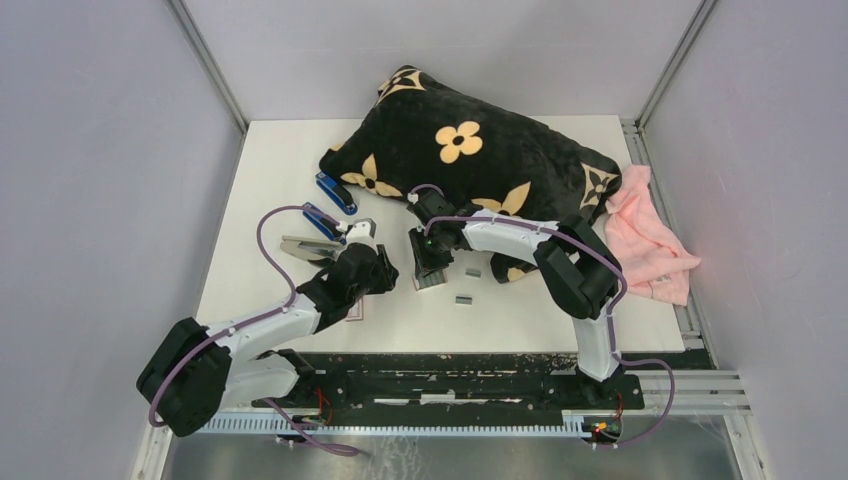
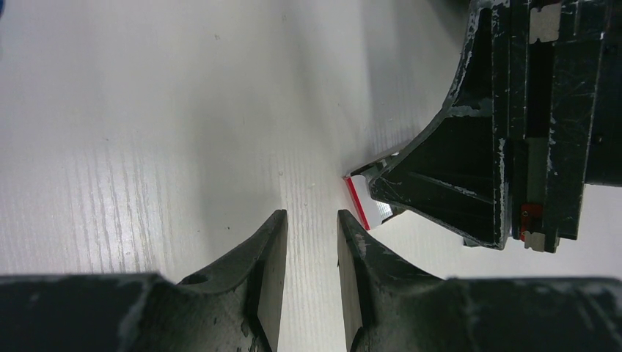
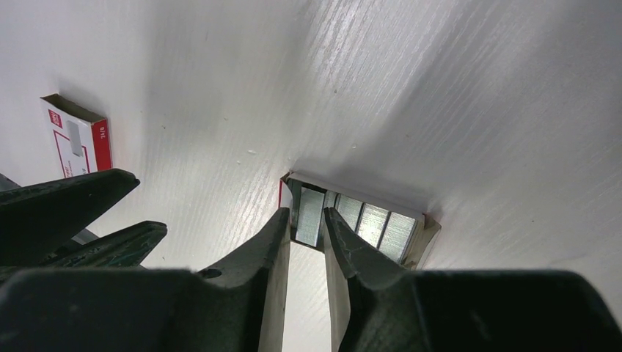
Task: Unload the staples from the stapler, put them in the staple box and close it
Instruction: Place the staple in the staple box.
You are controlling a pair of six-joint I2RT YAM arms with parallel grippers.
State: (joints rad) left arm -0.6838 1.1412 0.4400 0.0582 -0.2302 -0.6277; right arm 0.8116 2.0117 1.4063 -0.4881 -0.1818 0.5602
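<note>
A blue stapler lies swung open at the left of the table, its metal magazine bared. A second blue stapler lies behind it. My right gripper points down at a small open box tray holding several staples. One strip lies between its fingertips, with a thin dark gap on the left side; the jaws stand narrowly open. Two loose strips lie on the table to the right. My left gripper hovers beside the tray, narrowly open over bare table, holding nothing.
A big black pillow with tan flowers fills the back of the table; a pink cloth lies at its right. A white-and-red box sleeve lies left of the tray. The two grippers are close together.
</note>
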